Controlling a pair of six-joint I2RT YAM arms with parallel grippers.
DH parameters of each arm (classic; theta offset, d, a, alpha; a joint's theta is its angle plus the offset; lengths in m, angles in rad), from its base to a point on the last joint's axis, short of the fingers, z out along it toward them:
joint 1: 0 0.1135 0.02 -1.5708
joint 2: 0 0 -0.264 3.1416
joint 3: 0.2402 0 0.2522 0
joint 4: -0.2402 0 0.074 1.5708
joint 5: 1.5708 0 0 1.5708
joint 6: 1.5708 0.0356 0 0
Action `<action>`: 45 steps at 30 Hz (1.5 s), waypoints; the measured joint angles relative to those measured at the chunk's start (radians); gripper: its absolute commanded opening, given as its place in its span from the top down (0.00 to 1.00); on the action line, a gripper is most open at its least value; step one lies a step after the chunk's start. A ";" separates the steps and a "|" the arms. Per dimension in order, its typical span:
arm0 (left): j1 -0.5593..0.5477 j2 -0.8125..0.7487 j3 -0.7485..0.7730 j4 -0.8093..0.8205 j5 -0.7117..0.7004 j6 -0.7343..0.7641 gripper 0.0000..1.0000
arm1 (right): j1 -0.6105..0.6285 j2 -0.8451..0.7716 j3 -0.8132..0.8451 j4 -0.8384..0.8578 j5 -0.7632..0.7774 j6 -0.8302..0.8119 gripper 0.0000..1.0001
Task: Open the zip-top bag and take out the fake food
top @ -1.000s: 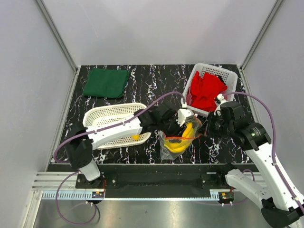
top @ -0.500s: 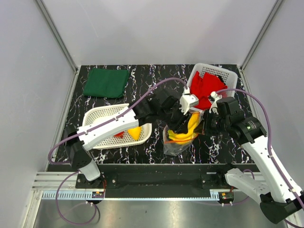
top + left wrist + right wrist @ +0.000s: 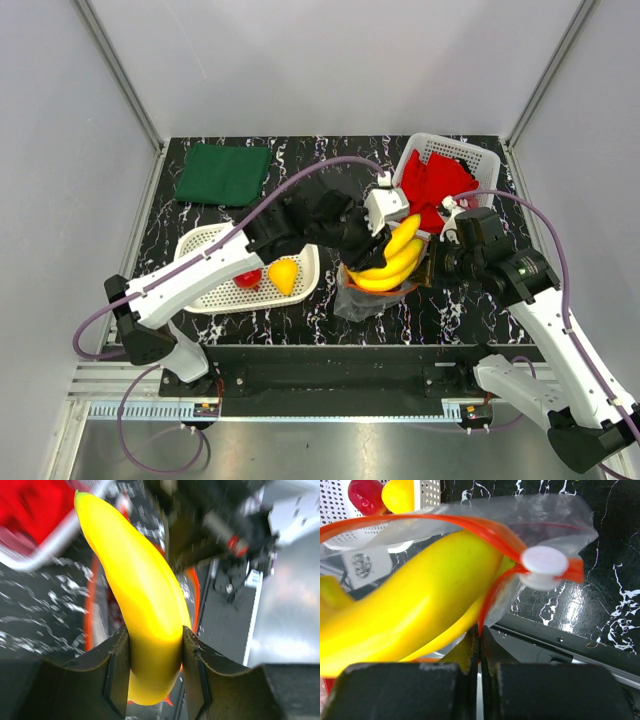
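Observation:
My left gripper [image 3: 372, 252] is shut on the yellow banana bunch [image 3: 388, 262] and holds it half out of the clear zip-top bag [image 3: 358, 298]. In the left wrist view the banana [image 3: 145, 615] is clamped between both fingers [image 3: 156, 680]. My right gripper [image 3: 432, 262] is shut on the bag's orange-red zip strip [image 3: 490, 587] at the right edge and holds the mouth open; the white slider [image 3: 543, 565] sits just past it. A yellow pear [image 3: 283, 274] and a red fruit [image 3: 247, 277] lie in the left white basket [image 3: 205, 245]. The grape cluster is hidden.
A white mesh basket [image 3: 478, 158] with a red cloth [image 3: 432, 187] stands at the back right, close behind both grippers. A folded green cloth [image 3: 222, 174] lies at the back left. The table's near edge runs just below the bag.
My left gripper has gone into the bag, closed on the banana bunch and lifted it up and back. The bag has been pulled more upright. The pear and red fruit now show in the left basket.

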 measured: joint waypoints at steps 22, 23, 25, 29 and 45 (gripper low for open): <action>0.104 -0.114 0.011 0.212 0.092 -0.474 1.00 | 0.000 -0.035 -0.022 0.094 -0.039 0.078 1.00; 0.109 -0.118 -0.012 0.249 0.116 -0.500 1.00 | 0.000 -0.039 -0.023 0.094 -0.040 0.082 1.00; 0.137 -0.135 -0.100 0.340 0.166 -0.555 1.00 | 0.000 -0.047 -0.025 0.092 -0.030 0.090 1.00; 0.195 -0.177 -0.243 0.405 0.227 -0.616 1.00 | 0.000 -0.072 -0.025 0.062 0.040 0.103 1.00; 0.309 -0.615 -0.389 0.201 -0.241 -0.512 1.00 | 0.001 -0.078 -0.030 0.018 0.115 0.105 1.00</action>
